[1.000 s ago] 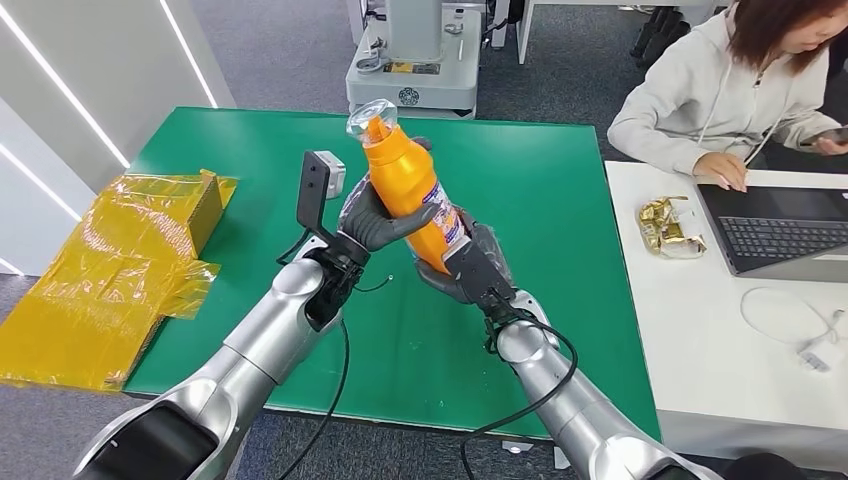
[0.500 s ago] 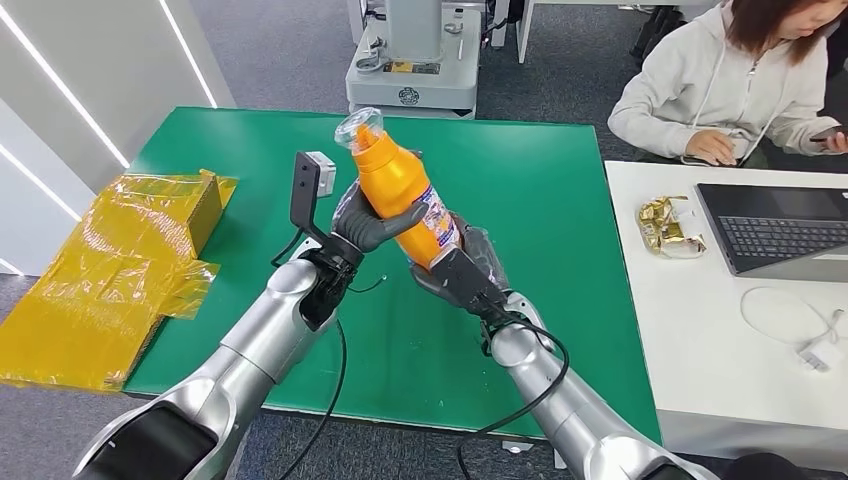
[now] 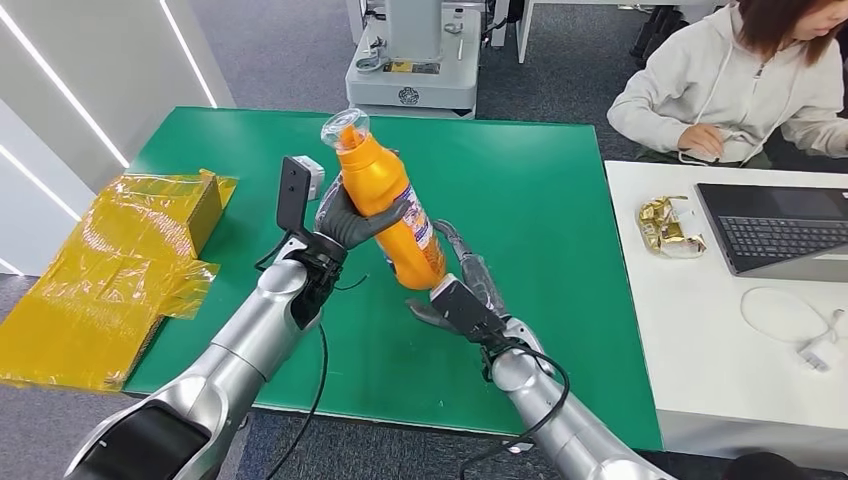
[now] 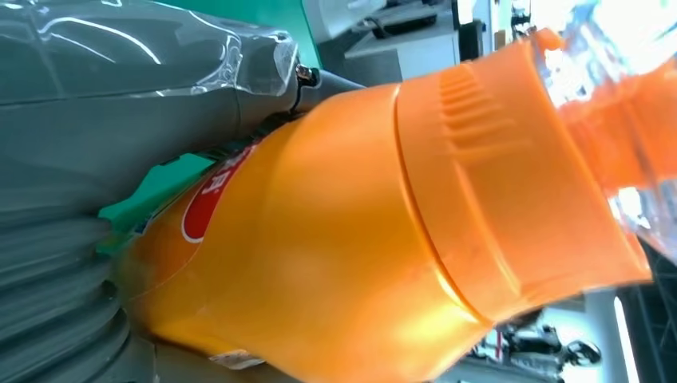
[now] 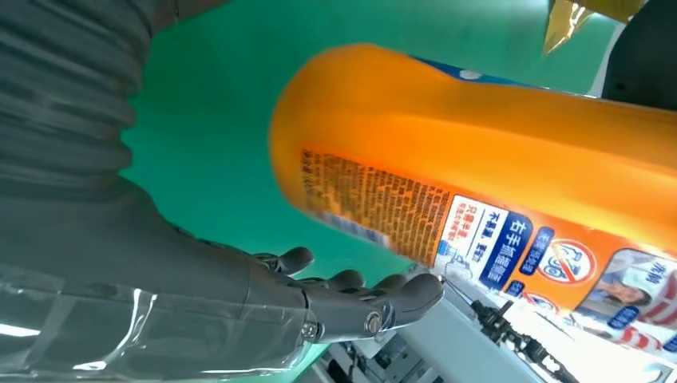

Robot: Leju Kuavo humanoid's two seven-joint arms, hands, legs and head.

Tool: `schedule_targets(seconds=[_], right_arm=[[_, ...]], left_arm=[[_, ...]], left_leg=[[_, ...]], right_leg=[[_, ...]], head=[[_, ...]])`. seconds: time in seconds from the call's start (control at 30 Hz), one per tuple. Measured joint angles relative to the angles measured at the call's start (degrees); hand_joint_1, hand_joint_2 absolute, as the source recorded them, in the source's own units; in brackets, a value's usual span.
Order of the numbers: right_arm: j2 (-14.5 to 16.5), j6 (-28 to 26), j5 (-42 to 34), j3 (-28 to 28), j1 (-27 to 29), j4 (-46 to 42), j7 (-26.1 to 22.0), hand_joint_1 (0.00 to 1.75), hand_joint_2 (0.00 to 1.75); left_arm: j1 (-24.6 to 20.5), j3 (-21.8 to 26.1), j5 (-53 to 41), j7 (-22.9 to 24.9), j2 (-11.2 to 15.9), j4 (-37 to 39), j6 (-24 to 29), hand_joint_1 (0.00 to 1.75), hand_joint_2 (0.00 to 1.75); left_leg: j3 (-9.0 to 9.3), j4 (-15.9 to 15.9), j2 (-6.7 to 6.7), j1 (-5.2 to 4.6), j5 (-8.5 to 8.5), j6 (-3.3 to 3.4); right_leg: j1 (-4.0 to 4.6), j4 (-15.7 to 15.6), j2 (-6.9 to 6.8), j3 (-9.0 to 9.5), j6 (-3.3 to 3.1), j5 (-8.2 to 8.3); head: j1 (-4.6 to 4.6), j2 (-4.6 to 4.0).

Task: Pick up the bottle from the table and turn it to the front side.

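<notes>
One orange plastic bottle with a clear cap cover and a printed label (image 3: 388,207) is in the scene, held above the green table (image 3: 540,190), cap tilted toward the far left, base toward the near right. The left hand (image 3: 352,219) grips its upper body, dark fingers wrapped around the orange shoulder below the ribbed cap. The right hand (image 3: 462,290) sits just below and to the right of the bottle's base, fingers spread and holding nothing; in the right wrist view the fingertips (image 5: 415,292) stand apart from the label.

Other items, counted: one yellow film-wrapped box (image 3: 110,270) on the table's left end; one white desk (image 3: 730,350) against the right edge, carrying one laptop (image 3: 780,230), one gold foil wrapper (image 3: 670,226) and one white cable (image 3: 800,325); one seated person in a grey hooded top (image 3: 720,90) at the far right; one grey machine base (image 3: 415,75) beyond the far edge.

Bare green surface lies around both hands on all sides.
</notes>
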Motion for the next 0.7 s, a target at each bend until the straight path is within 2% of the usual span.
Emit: schedule_targets(seconds=[0.1, 0.27, 0.43, 0.57, 0.7], right_arm=[[-0.8, 0.8, 0.0, 0.0, 1.5, -1.6, -0.7, 0.0, 1.75], [-3.1, 1.3, -0.5, 0.0, 5.5, -6.8, -1.5, 0.0, 1.75], [-4.7, 1.6, -1.1, 0.0, 7.5, -10.4, -1.7, 0.0, 1.75], [-6.2, 1.8, -2.1, 0.0, 9.5, -14.9, -2.2, 0.0, 1.75], [-8.2, 0.7, -3.1, -0.4, 12.3, -20.1, -2.5, 0.0, 1.75]], left_arm=[[0.0, 0.4, -4.4, -1.9, 0.7, 0.2, 2.6, 1.75, 1.75], [0.4, 2.0, -6.5, -4.4, 2.9, 1.4, 0.8, 1.75, 1.75], [0.6, 2.3, -8.7, -6.0, 4.0, 2.3, 1.2, 1.75, 1.75], [0.3, 2.2, -17.2, -8.8, 4.9, 2.6, 6.9, 1.75, 1.75], [-0.2, 1.5, -26.8, -9.3, 6.4, 3.1, 14.9, 1.75, 1.75]], left_leg=[[0.0, 0.0, 0.01, 0.0, 0.0, 0.0], [-0.02, 0.0, 0.01, 0.0, 0.0, 0.0], [-0.03, 0.0, 0.01, 0.0, 0.0, 0.0], [-0.03, 0.0, 0.02, 0.0, 0.0, 0.0], [-0.03, 0.0, 0.02, 0.0, 0.0, 0.0]], right_leg=[[0.0, 0.0, 0.01, 0.0, 0.0, 0.0], [0.0, 0.0, 0.01, -0.03, 0.0, 0.0], [0.0, 0.0, 0.01, -0.04, 0.0, 0.0], [0.0, 0.0, 0.01, -0.04, 0.0, 0.0], [0.0, 0.0, 0.03, -0.05, 0.0, 0.0]], head=[[-0.01, 0.0], [-0.01, 0.0], [0.0, 0.0], [0.0, 0.0], [-0.01, 0.0]])
